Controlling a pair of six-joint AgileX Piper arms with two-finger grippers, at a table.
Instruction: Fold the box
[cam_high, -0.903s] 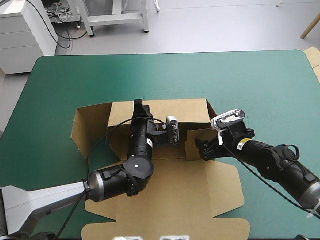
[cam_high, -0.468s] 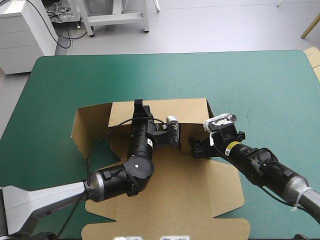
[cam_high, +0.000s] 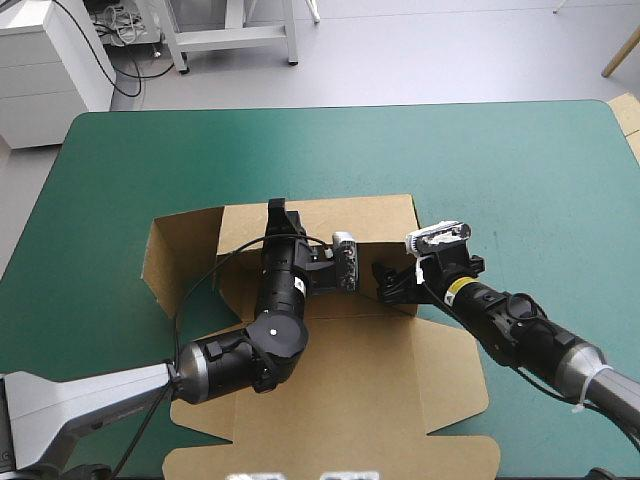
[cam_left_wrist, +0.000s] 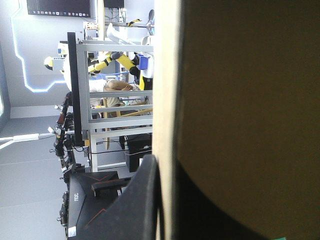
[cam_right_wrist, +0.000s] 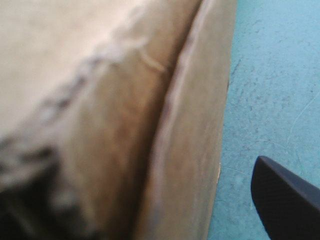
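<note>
Box (cam_high: 340, 390) sits mid-tabletop, brown board on the teal-green cover (cam_high: 520, 170). Nearest me its lid panel lies flat, notched edges toward the near side of the tabletop.

Beyond the lid, both arms reach in over the board. The right claw (cam_high: 388, 283) is at the right side wall (cam_high: 400, 300), about halfway up that wall. Right wrist view: one black finger (cam_right_wrist: 285, 200) stands clear of the board edge, with a strip of cover showing between them. The board is a blurred mass on the other side, so I read this claw as released and not gripping.

Farther in, the left claw (cam_high: 278, 212) is up at the far wall (cam_high: 350, 218), which stands raised. Left wrist view: the wall's top edge runs straight between the fingers, with one finger (cam_left_wrist: 142, 200) on the outside face and a dark shape on the inside face. It is clenched on the box.

The left side panel (cam_high: 180, 250) stands out past the far wall's left corner. I cannot tell its tilt.
</note>
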